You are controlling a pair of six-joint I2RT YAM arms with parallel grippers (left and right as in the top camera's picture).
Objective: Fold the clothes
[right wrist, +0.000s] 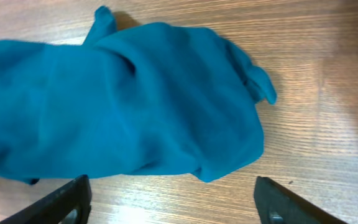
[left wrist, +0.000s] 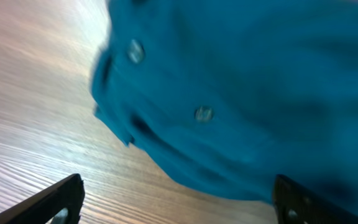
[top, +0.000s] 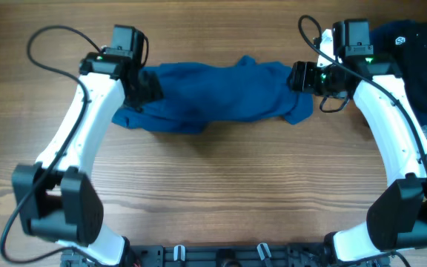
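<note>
The wooden table [top: 213,193] carries everything. The white left arm [top: 87,126] and right arm [top: 399,133] reach across it from the near edge, and their wrists turn in toward each other. The shirt [top: 213,93] lies on the table as a crumpled blue band stretched between the two grippers, with one end at each. A black garment [top: 417,52] with a white logo lies behind the right gripper [top: 300,76] on its outer side, apart from the shirt. The right gripper is open at the shirt's end. In its wrist view the right fingers [right wrist: 61,202] stand wide apart with nothing between them. The cloth's rounded end rests on the table just ahead of them, and a small flap sticks out toward the outer finger. The left gripper [top: 148,85] is open too. The left fingers [left wrist: 48,202] are spread wide, and the shirt fills the view just ahead, its folded edge dipping toward the gap between them; whether it touches either finger cannot be told. Two buttons [left wrist: 134,51] sit on the cloth ahead of that gripper, one beyond the other, and the picture there is blurred.
</note>
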